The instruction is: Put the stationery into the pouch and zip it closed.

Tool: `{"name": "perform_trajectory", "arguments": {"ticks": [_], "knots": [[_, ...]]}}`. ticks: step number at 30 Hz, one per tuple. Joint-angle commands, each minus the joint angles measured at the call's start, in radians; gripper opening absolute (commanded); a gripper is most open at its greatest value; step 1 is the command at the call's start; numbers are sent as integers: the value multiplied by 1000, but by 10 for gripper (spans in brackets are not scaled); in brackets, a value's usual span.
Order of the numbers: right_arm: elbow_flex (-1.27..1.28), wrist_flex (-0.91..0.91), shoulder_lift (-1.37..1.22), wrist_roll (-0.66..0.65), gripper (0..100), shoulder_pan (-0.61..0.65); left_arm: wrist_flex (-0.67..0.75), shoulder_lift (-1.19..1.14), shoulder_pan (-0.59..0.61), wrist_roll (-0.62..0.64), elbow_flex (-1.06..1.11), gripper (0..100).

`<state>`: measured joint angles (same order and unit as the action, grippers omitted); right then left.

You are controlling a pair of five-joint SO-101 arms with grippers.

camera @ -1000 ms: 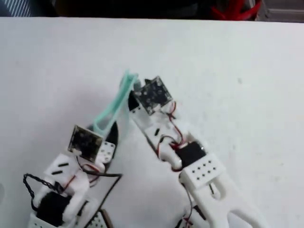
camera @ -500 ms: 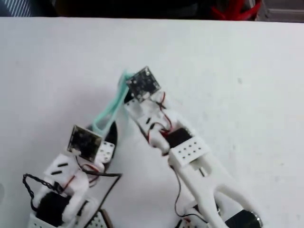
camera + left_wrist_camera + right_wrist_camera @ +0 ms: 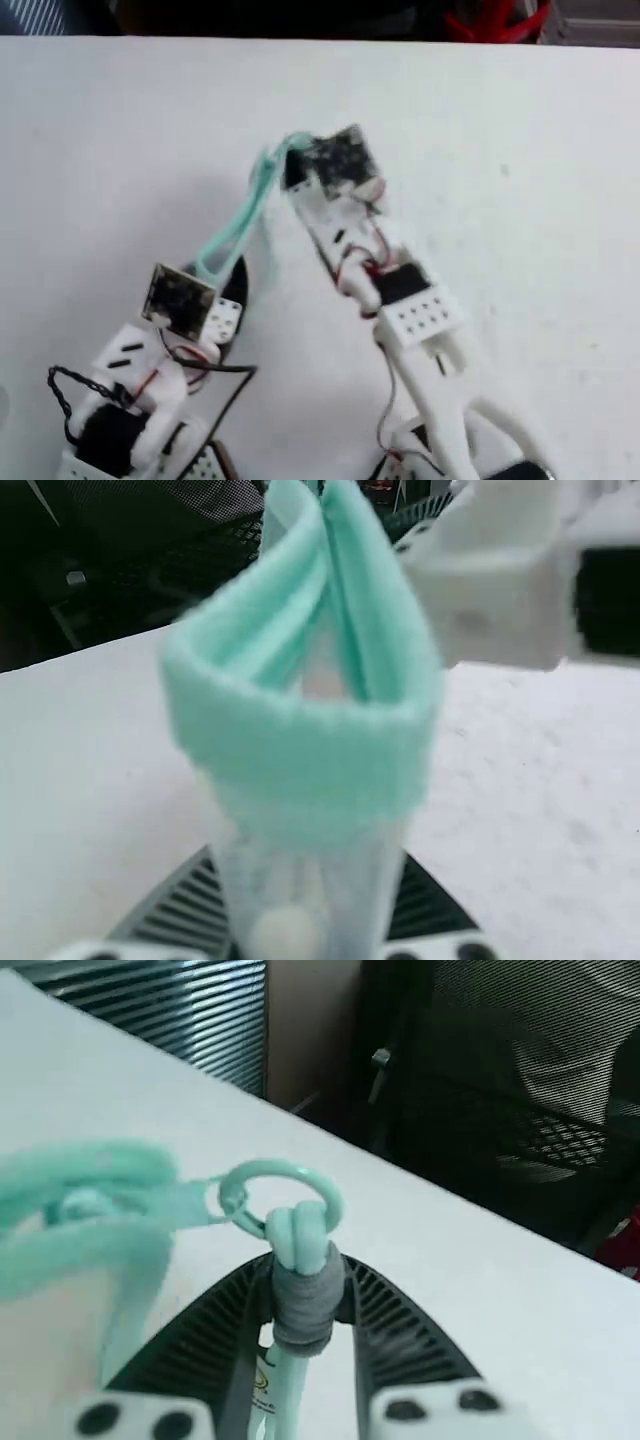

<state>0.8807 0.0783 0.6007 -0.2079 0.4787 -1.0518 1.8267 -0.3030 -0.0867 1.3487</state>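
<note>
The pouch (image 3: 238,222) is a clear sleeve with a mint-green zip edge, held edge-up off the white table (image 3: 520,200). My left gripper (image 3: 228,274) is shut on its lower end. In the left wrist view the pouch (image 3: 300,730) rises straight from the left gripper (image 3: 300,925), and a pale shape shows through its clear wall. My right gripper (image 3: 296,158) is at the pouch's far end, shut on the zip pull. In the right wrist view the right gripper (image 3: 300,1305) pinches the mint pull cord (image 3: 298,1250) with its grey wrap, and the pull's ring (image 3: 280,1195) links to the pouch (image 3: 80,1210).
The table has open room to the right and beyond the arms. A black cable (image 3: 60,385) loops by the left arm's base. A red object (image 3: 495,20) lies past the table's far edge. A dark mesh chair (image 3: 520,1110) stands behind.
My right gripper has moved away from the left arm, toward the far right, drawing the zip pull with it. The pull now reaches out from the pouch's far end to the right gripper. The left arm has kept still.
</note>
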Motion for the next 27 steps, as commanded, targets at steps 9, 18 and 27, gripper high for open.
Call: {"name": "perform_trajectory", "arguments": {"ticks": [9,18,27], "knots": [[-157,360,355,-5,19,76,2,-2,151,226,-57,229],[-371,627,355,3,19,42,-3,-2,159,229,-57,229],[-434,743,355,21,19,16,-5,-2,151,227,-78,242]]}}
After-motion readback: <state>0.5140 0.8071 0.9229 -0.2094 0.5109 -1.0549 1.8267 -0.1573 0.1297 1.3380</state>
